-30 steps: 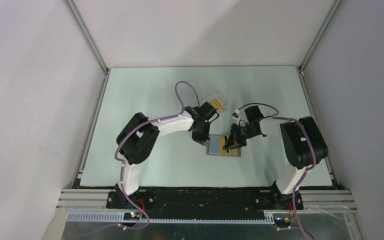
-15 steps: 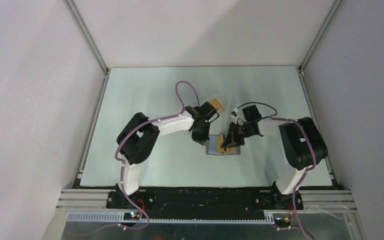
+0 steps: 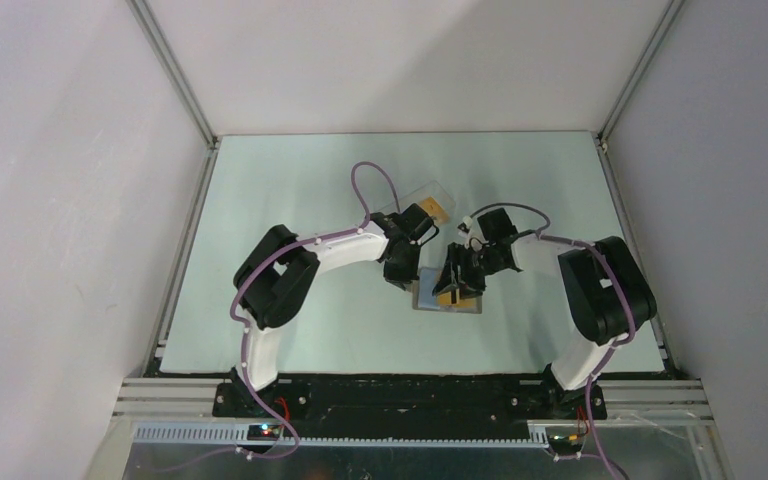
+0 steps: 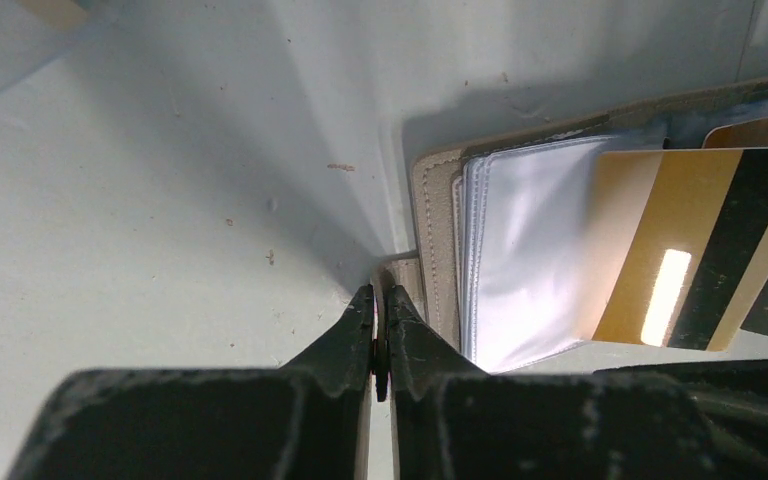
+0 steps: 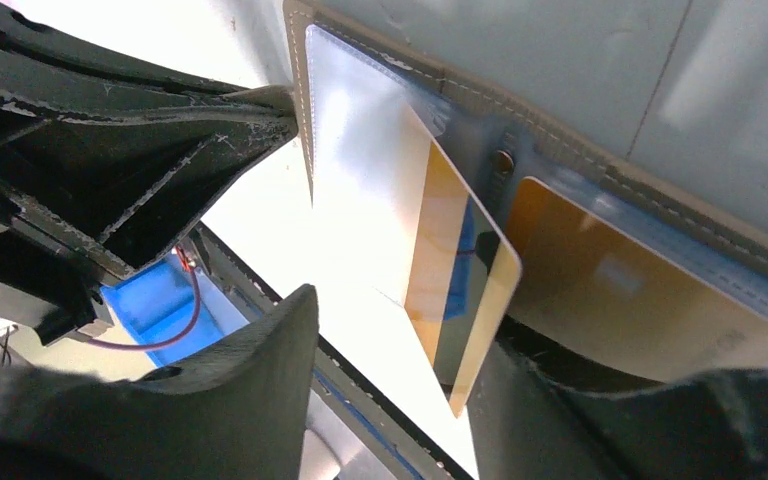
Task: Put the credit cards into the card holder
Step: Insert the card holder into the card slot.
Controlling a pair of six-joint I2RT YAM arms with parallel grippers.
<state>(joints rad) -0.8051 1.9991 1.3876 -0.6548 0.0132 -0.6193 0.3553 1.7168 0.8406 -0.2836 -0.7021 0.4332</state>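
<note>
From above, the grey card holder (image 3: 424, 299) lay open on the pale desk (image 3: 290, 190) between the two arms, with an orange card (image 3: 447, 297) on it. The left claw (image 3: 406, 277) was at its left edge and the right claw (image 3: 457, 281) stood over its middle. Behind them sat a clear box (image 3: 422, 197) with another card (image 3: 440, 209) inside. From the left wrist, the left claw (image 4: 379, 305) was clenched, its tips together right at the holder's stitched edge (image 4: 428, 250). Whether they pinched that edge I could not tell. A gold card with a dark stripe (image 4: 695, 250) sat partly inside a clear pocket (image 4: 525, 260). From the right wrist, the right claw (image 5: 410, 345) was released, its fingers (image 5: 260, 400) set wide apart on either side of the striped card (image 5: 460, 290). That card stuck out of the pocket at a tilt, with clear space on its left. A second card (image 5: 640, 290) lay fully inside the neighbouring pocket, and the left claw (image 5: 282, 102) met the holder's edge (image 5: 560, 135).
</note>
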